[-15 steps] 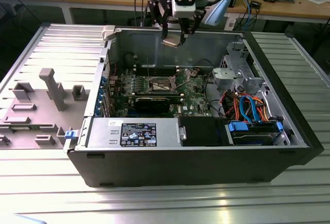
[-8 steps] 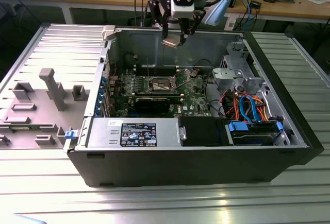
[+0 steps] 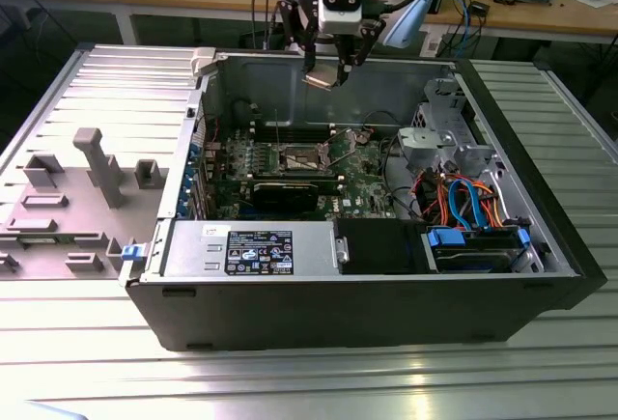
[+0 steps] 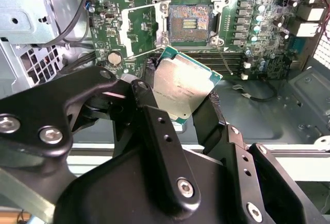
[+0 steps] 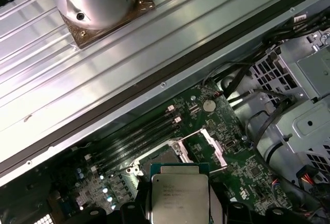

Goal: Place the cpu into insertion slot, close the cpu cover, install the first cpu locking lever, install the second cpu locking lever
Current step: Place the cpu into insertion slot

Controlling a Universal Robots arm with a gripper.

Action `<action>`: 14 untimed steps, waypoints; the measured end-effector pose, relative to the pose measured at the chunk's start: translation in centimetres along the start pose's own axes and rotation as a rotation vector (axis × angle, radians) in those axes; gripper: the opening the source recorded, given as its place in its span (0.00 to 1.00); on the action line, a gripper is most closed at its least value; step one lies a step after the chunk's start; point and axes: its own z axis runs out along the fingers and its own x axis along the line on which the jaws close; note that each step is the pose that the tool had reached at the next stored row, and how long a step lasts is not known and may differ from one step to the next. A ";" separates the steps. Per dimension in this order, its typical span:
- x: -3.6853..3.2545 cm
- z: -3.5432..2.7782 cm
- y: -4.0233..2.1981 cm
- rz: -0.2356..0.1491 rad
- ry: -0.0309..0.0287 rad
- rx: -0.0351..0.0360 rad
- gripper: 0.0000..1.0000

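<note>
Gripper (image 3: pixel 328 72) closed on the cpu (image 3: pixel 320 79). In the exterior view it hangs over the open case (image 3: pixel 348 316), near the far wall and well above the board (image 3: pixel 372 171).

Second wrist view: two black fingers (image 4: pixel 154 126) clamp opposite edges of the cpu (image 4: pixel 180 87). Chip is tilted, dull metal top toward the camera, green edge showing.

Slot (image 4: pixel 190 22) is empty, pin field bare, on the board beyond the chip and apart from it. Same in the first wrist view: cpu (image 5: pixel 179 193) sits in front of the slot (image 5: pixel 166 158), not in it.

Cover (image 5: pixel 215 145) is swung open, standing up at one side of the slot. Cpu not yet seated; cover not yet closed.
</note>
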 end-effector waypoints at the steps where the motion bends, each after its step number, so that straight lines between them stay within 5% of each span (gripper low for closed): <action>1: 0.00 0.00 0.00 0.005 -0.0005 0.0000 0.54; 14: 0.00 0.02 0.00 0.040 -0.0036 -0.0008 0.54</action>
